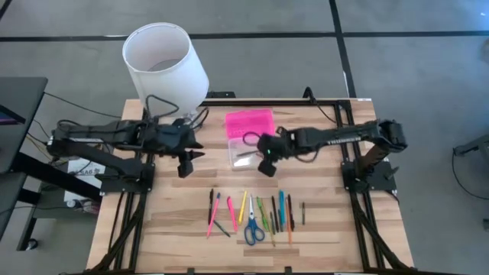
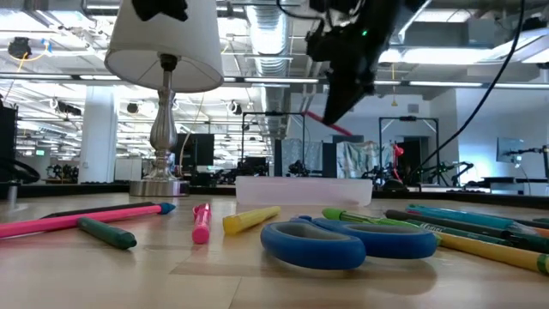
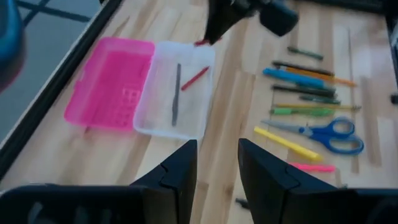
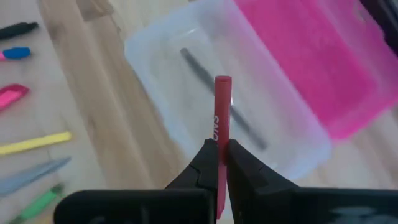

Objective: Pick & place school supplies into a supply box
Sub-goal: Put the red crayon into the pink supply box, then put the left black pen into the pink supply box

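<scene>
Wooden tabletop (image 1: 328,229) under both your arms, your right gripper (image 4: 219,155) clenched on a red pen (image 4: 220,118) above the clear supply box (image 1: 246,153), pink lid (image 1: 249,122) at its 12 o'clock, remaining supplies (image 1: 256,214) at its 6 o'clock, your left gripper (image 1: 189,162) released, holding nothing, at its 9 o'clock.

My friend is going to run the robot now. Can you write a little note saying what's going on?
Right gripper: shut on a red pencil, held above the clear box base.
Left gripper: open, empty, waiting beside the lamp.
Done: one dark pencil and a red one lie in the base; pink lid is open.
Left: drop the red pencil in, then move the pens, markers and blue scissors from the table front.
</scene>
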Controlling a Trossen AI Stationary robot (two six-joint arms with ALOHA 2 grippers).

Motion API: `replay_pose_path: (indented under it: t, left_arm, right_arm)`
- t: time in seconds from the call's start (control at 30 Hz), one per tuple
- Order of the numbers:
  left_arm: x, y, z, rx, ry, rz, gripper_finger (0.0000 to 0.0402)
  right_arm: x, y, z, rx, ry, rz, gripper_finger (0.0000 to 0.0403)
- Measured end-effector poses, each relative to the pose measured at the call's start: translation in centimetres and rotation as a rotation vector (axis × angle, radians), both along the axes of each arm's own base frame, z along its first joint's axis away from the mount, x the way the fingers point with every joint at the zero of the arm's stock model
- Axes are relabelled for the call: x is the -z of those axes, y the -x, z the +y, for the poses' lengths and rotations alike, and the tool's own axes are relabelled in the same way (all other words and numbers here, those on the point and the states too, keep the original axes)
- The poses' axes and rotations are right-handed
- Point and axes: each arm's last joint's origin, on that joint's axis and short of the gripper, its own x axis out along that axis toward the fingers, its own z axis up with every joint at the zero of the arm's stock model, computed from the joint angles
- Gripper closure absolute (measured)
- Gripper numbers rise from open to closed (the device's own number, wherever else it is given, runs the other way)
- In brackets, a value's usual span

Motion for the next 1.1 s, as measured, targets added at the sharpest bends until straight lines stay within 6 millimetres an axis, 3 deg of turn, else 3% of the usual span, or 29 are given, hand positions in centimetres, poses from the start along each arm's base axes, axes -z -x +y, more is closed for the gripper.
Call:
replay_pose_path:
  t: [0.13,0.3,0.5,0.77,1.1]
  left_arm:
    - [1.5,0.4,-0.8,-0.023,0.043,-0.068,0.029]
    - [3.9,0.5,-1.9,-0.073,0.11,-0.083,0.029]
    - [5.4,0.5,-3.2,-0.142,0.123,-0.107,0.029]
    - [7.2,0.8,-3.7,-0.269,0.156,-0.12,0.029]
    - [10.5,0.8,-3.9,-0.395,0.297,-0.106,0.029]
  right_arm:
    - [0.6,-0.8,-3.0,-0.108,-0.001,-0.014,0.0402]
    - [2.2,-0.7,-6.1,-0.114,-0.105,0.026,0.0401]
    - [3.6,-0.6,-7.1,-0.113,-0.146,0.082,0.0395]
    - [3.6,-0.5,-8.1,-0.057,-0.171,0.054,0.037]
    - [3.6,0.2,-9.7,0.032,-0.199,0.058,0.0303]
